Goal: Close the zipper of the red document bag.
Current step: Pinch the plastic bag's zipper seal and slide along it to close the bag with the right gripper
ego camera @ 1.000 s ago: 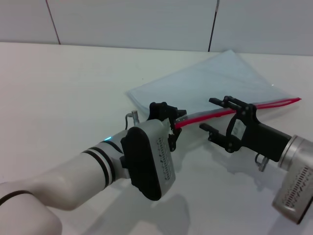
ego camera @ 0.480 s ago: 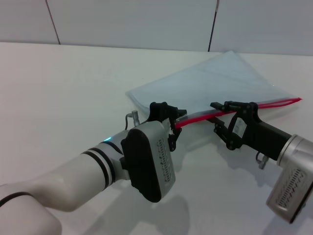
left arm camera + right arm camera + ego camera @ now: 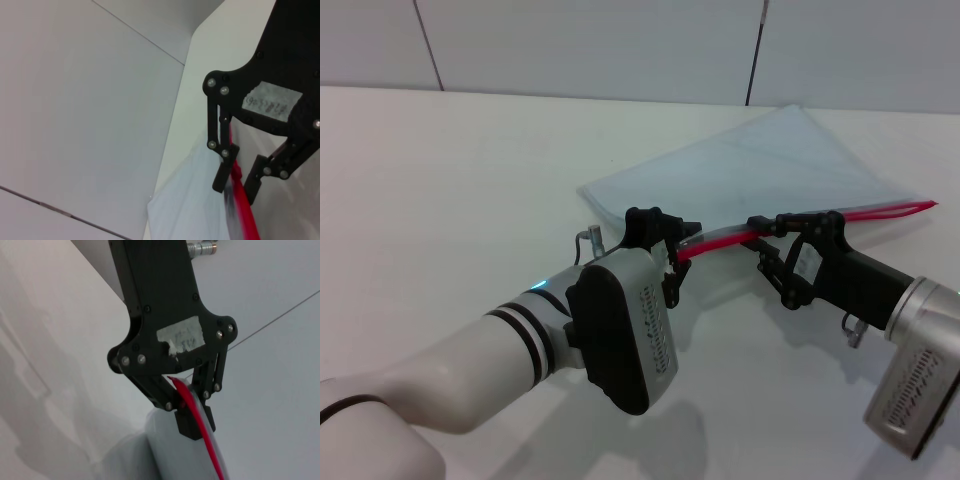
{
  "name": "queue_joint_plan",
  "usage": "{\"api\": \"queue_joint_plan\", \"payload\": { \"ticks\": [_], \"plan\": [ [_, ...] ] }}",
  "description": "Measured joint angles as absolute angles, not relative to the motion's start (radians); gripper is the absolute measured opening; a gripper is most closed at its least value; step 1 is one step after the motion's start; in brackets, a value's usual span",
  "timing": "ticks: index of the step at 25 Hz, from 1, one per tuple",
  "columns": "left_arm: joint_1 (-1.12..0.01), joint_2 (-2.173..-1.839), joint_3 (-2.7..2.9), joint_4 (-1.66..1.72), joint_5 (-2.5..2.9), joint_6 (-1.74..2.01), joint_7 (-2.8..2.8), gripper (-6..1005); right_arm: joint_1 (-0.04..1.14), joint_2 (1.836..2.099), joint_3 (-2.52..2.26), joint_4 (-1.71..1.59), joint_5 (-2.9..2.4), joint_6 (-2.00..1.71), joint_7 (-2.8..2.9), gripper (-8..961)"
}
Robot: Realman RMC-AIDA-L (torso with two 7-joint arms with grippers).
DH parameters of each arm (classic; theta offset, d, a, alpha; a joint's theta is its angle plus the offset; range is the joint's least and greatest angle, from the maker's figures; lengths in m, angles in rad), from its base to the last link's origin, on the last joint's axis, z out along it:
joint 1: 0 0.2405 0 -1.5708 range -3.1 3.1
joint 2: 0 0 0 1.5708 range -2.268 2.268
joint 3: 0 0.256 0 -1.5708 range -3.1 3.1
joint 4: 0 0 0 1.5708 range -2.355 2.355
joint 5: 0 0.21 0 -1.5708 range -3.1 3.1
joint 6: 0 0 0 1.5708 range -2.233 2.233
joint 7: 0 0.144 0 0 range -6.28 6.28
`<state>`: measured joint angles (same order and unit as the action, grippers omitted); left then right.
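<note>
One red document bag (image 3: 750, 165) lay on the single white tabletop (image 3: 450, 170), at the upper right of the head view. It carried one zipper (image 3: 800, 222). Two hands appeared: the left hand (image 3: 672, 262) and the right hand (image 3: 772, 243).

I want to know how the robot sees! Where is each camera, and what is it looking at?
Head view: up on the robot's head, looking down at the table; both arms show, left gripper and right gripper on the red document bag.
Left wrist view: on the left arm, facing its fingers.
Right wrist view: on the right arm, facing its fingers.
All share the zipper.
</note>
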<state>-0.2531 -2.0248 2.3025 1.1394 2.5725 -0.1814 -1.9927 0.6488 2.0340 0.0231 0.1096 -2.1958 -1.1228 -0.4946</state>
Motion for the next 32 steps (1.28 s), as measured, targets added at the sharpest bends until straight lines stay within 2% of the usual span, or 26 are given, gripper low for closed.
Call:
{"api": "queue_joint_plan", "payload": {
  "ticks": [13, 16, 32],
  "plan": [
    [-0.253, -2.025, 2.302, 1.140, 2.572, -0.181, -1.993, 54, 0.646, 2.035, 0.023, 0.111, -2.194, -1.123, -0.516, 127],
    [-0.253, -2.025, 2.302, 1.139, 2.572, -0.181, -1.993, 54, 0.640, 2.036, 0.030, 0.112, -2.192, -1.123, -0.541, 74],
    [-0.252, -2.025, 2.312, 1.138, 2.566, -0.181, -1.993, 55, 0.602, 2.034, 0.375, 0.044, -2.191, -1.005, -0.546, 60]
  ]
}}
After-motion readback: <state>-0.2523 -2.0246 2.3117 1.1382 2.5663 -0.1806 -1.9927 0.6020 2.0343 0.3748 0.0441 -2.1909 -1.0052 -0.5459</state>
